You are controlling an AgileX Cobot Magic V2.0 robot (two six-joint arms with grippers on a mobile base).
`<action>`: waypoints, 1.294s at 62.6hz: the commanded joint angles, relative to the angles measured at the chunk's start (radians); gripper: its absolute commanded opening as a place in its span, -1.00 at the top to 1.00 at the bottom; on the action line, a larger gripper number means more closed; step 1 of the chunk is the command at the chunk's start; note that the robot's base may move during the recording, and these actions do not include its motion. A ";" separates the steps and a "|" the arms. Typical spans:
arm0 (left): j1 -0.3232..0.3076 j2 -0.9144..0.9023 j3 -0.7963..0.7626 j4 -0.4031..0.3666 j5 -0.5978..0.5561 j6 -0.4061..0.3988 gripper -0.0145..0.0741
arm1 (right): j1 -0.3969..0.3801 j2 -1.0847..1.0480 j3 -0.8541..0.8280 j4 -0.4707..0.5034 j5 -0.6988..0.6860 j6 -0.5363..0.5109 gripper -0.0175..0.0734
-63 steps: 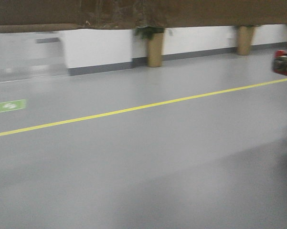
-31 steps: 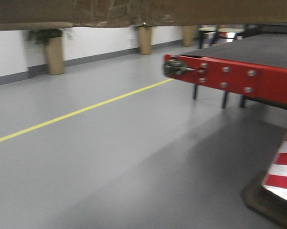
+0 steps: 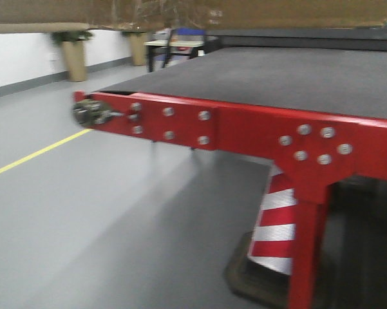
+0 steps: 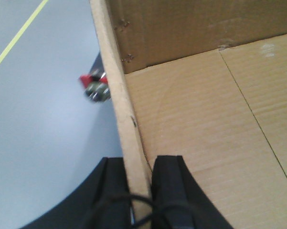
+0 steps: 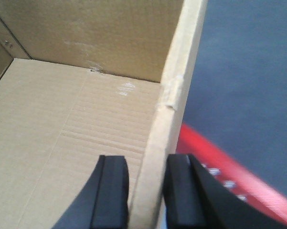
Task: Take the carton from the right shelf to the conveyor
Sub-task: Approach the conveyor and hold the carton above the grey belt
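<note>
left gripper [image 4: 136, 162]: matte black fingers [image 4: 168, 176], thin black cable [image 4: 110, 202] looped across base. right gripper [image 5: 145, 162]: black, flat rectangular pads [image 5: 113, 186].

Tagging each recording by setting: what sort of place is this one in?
Probably a warehouse or logistics hall: a red-framed conveyor with a wide dark belt, a yellow line painted on the smooth grey floor, and a plain brown carton held up near the belt.

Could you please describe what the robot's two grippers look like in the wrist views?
The left gripper has two matte black, flat-faced fingers with rounded outer sides, and a thin black cable loops across their base. The right gripper has similar black blocky fingers; no cable or markings show there.
</note>
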 commanded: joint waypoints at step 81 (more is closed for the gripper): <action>-0.004 -0.014 -0.005 0.043 -0.023 0.012 0.71 | 0.001 -0.005 -0.006 -0.007 -0.060 -0.004 0.76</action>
